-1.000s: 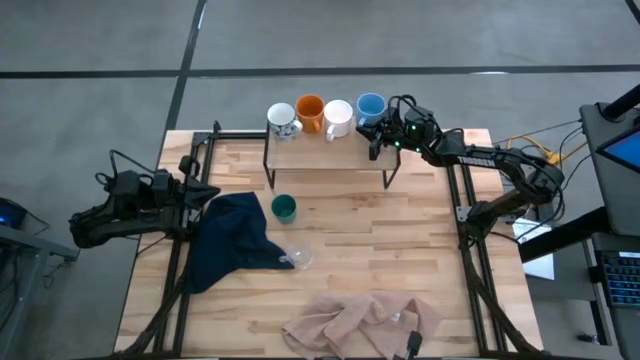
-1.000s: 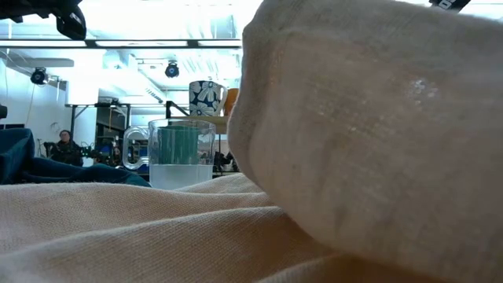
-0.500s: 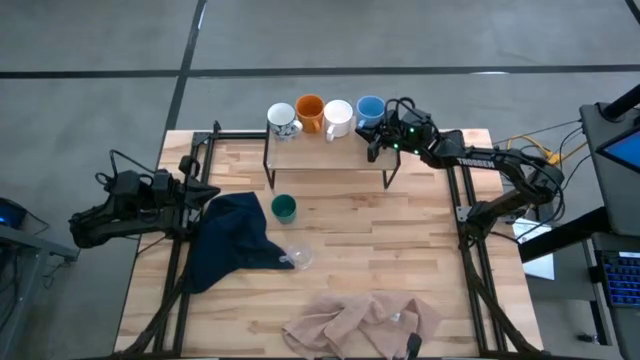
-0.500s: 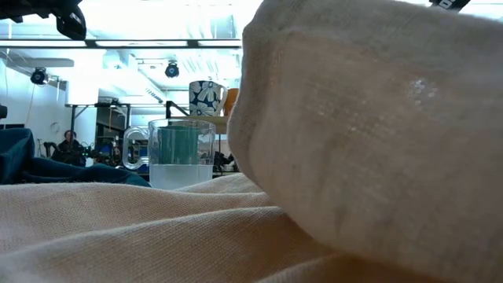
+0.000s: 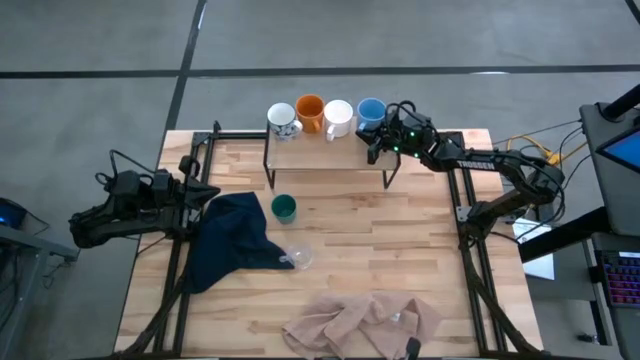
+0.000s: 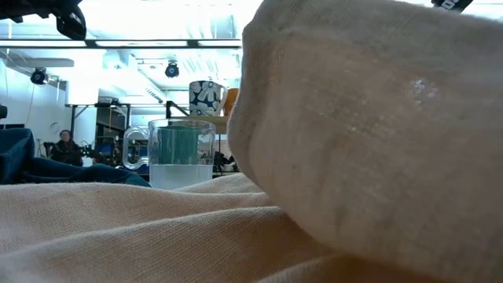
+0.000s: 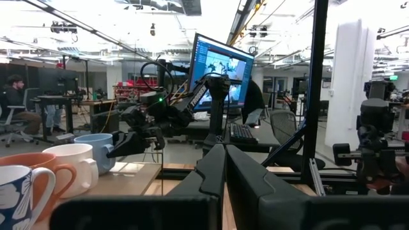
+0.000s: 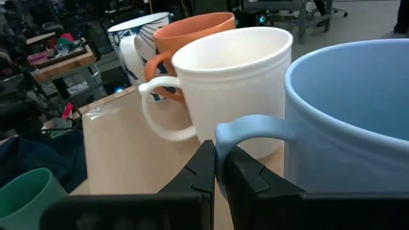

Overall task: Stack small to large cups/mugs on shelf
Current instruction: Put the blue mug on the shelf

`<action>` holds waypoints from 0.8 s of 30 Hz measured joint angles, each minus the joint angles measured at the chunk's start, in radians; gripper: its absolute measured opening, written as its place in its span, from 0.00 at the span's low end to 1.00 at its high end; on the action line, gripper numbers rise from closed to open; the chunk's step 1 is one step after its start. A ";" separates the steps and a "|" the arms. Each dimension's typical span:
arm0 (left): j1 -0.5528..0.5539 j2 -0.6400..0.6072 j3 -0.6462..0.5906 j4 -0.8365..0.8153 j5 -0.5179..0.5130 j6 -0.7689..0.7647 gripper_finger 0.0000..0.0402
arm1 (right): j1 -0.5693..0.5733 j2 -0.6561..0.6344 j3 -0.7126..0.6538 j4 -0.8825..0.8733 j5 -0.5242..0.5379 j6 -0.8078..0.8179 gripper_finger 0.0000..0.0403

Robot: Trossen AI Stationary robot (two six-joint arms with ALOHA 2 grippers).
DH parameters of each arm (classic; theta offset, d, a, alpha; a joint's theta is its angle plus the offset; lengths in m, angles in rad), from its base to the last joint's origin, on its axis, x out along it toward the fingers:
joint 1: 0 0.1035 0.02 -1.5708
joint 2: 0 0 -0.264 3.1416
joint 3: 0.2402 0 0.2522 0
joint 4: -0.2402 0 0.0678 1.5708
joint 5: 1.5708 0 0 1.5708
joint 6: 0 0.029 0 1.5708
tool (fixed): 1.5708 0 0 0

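Light-wood shelf: standing on thin black legs at the far edge of the table, carrying four mugs in a row.
Row on the shelf: patterned mug at the left end, then orange mug, white mug and light blue mug at the right end, all sitting close together.
Right gripper: hanging at the shelf's right end, just beside the light blue mug; its fingers are lying together, tips right by the mug's handle, and whether they are touching it cannot be told.
Dark green mug: standing upright on the table just in front of the shelf, beside the dark blue cloth.
Glass cup: sitting on the table at the blue cloth's near edge, well apart from the shelf.
Left gripper: waiting at the table's left side by the blue cloth, fingers pressed together on nothing.
Beige cloth: lying crumpled at the table's near edge.
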 joint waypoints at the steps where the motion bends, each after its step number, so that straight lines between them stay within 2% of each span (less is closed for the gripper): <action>1: 0.000 0.000 0.000 0.000 0.000 0.000 0.00 | 0.004 0.000 0.000 0.000 0.000 0.001 0.03; 24: 0.000 0.000 0.000 0.000 0.000 0.000 0.00 | 0.018 0.002 -0.002 -0.013 -0.004 -0.002 0.03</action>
